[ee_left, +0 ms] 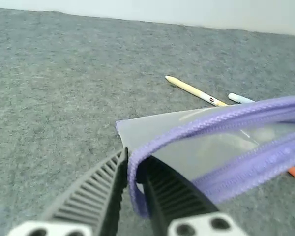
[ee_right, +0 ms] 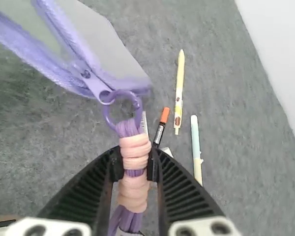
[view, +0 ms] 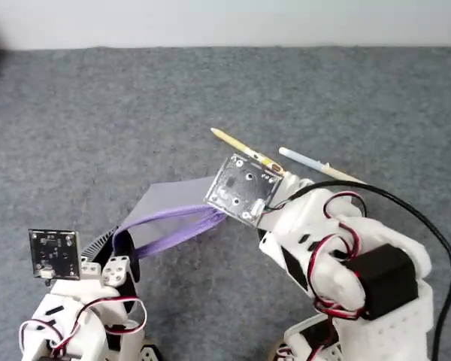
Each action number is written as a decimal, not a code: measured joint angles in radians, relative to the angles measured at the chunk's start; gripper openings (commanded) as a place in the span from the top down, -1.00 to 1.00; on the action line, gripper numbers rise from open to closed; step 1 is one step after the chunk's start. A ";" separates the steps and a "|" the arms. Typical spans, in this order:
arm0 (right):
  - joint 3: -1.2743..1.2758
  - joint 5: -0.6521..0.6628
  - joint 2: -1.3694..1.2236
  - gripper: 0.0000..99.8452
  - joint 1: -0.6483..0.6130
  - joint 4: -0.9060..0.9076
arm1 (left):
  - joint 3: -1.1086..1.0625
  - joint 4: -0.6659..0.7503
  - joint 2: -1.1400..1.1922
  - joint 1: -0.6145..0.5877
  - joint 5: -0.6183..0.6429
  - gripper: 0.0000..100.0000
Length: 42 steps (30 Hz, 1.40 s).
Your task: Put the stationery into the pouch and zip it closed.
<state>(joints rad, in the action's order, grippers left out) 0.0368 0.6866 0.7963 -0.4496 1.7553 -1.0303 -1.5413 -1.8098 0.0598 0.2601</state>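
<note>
Clamped in left hand (ee_left: pixel 132 163): pouch (ee_left: pixel 196 142) end. Pinched in right hand (ee_right: pixel 133 153): tassel (ee_right: pixel 130 130) on zip pull. Strung hand to hand above bench (view: pixel 75 113), zip axis along that line, mouth seemingly open. Beyond pouch, nearer right arm: pens (ee_right: pixel 179 93), lying roughly parallel.

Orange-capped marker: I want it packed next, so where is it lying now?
In the right wrist view the marker lies on the grey mat, between the yellow pen and the zipper pull.
</note>
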 measured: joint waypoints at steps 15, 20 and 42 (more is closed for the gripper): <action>0.000 -0.219 0.002 0.58 0.167 0.000 | 0.002 0.000 0.000 -0.029 0.000 0.98; -0.018 -0.224 -0.009 0.58 0.224 0.000 | 0.002 0.000 0.000 -0.032 0.000 0.98; -0.480 -0.209 -1.152 0.59 0.267 -0.006 | 0.002 0.000 0.000 -0.095 0.000 0.98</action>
<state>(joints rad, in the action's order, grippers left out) -0.4434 0.4780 -0.3560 -0.1826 1.7492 -1.0288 -1.5413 -1.8098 -0.0353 0.2601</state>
